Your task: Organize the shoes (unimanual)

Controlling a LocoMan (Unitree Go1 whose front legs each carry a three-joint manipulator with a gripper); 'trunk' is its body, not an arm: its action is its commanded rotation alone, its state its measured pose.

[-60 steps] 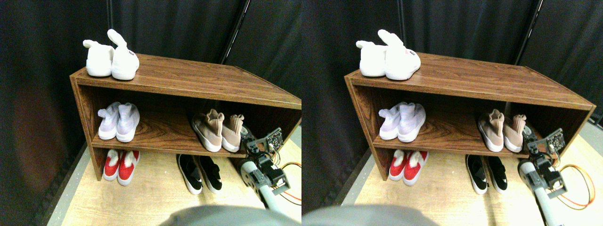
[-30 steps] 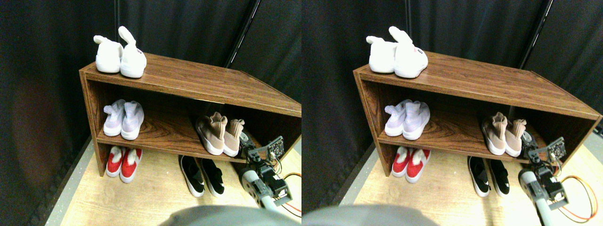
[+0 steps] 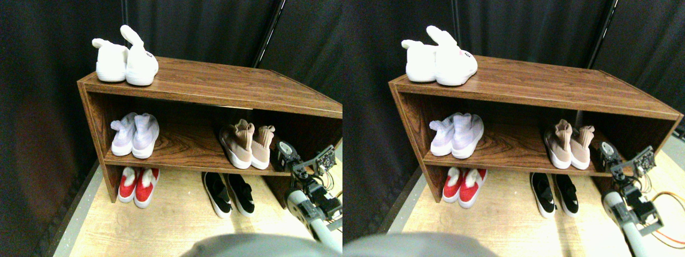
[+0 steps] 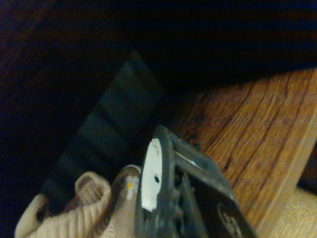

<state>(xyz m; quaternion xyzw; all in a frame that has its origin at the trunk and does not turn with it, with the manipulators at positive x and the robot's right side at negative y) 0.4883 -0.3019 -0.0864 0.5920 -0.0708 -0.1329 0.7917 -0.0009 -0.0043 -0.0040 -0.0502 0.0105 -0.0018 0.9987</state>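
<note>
In the stereo pair view, the tan knit sock-collar sneakers with white soles (image 3: 248, 143) sit paired on the dark wooden rack's middle shelf (image 3: 187, 158), heels out. The low black slip-ons with white soles (image 3: 229, 193) lie on the floor below. The right pincer (image 3: 283, 155) hangs just beside the tan pair, apparently drawing away from it; lavender knit sneakers (image 3: 134, 135) stand well apart.

In the wrist view, a tan collar (image 4: 84, 206) shows beside the dark jaw frame; whether the pincer is wide or narrow cannot be told
</note>
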